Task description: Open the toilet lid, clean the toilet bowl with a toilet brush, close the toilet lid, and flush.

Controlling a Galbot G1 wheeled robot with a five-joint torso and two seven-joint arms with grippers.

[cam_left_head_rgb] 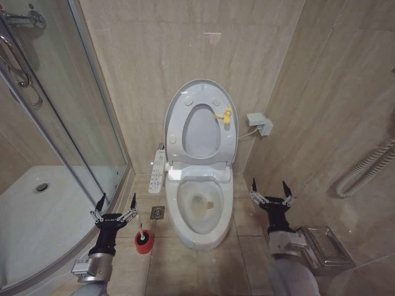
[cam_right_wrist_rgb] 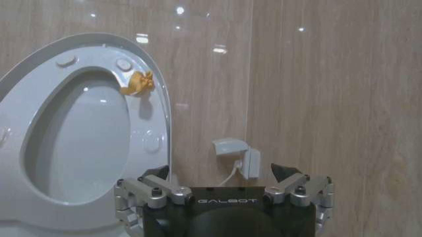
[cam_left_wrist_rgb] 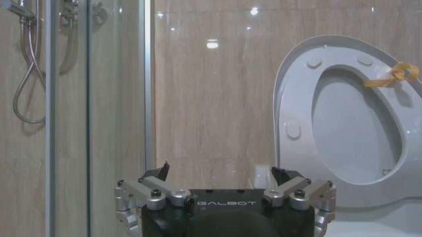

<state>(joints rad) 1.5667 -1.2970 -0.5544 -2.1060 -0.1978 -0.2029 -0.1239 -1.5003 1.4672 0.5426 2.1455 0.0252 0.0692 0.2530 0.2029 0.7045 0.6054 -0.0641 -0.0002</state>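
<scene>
Toilet lid (cam_left_head_rgb: 201,126) upright, both fingers spread, flanking toilet bowl (cam_left_head_rgb: 200,209).

toilet lid (cam_left_head_rgb: 200,125): smooth white plastic, slight sheen. toilet bowl (cam_left_head_rgb: 202,213): glossy white ceramic, yellowish staining inside. Walls (cam_left_head_rgb: 154,55): polished beige stone-look tile, mirror-like highlights. Shower screen (cam_left_head_rgb: 68,111): clear glass, chrome-look frame. Left pincer (cam_left_head_rgb: 115,209) and right pincer (cam_left_head_rgb: 270,192): matt black body, bare metal links. Brush holder (cam_left_head_rgb: 144,242): red, plastic-looking.
</scene>
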